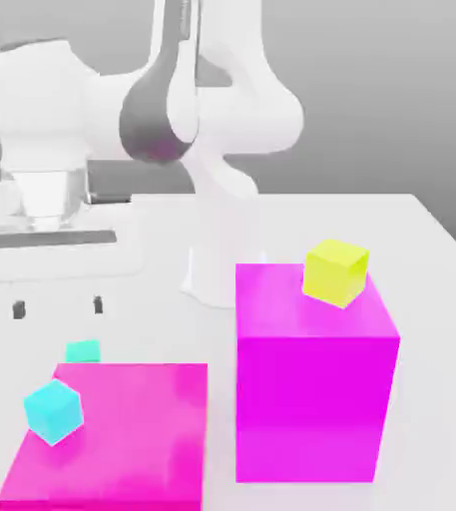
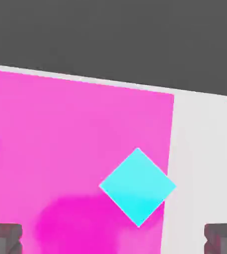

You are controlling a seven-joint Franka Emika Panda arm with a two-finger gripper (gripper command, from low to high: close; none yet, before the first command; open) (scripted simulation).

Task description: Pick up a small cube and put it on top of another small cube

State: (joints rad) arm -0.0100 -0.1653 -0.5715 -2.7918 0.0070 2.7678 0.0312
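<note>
A white table [image 1: 441, 250] is lying under a plain grey backdrop, with the white arm [image 1: 222, 110] rising at its far side. The teal cube [image 1: 83, 350] is sitting on the table just behind the flat magenta slab [image 1: 122, 439], on the exterior view's left; it is small, plain and sea-green, and only its upper part is showing. The yellow cube [image 1: 336, 271] is resting, slightly turned, on top of the tall magenta block [image 1: 311, 399], near its far right corner. A lighter cyan cube [image 1: 53, 410] is standing on the slab, near its edge. The gripper [image 1: 57, 307] is hanging with its two dark fingertips [image 2: 3, 238] spread wide apart, holding nothing, above the slab in the hand view.
</note>
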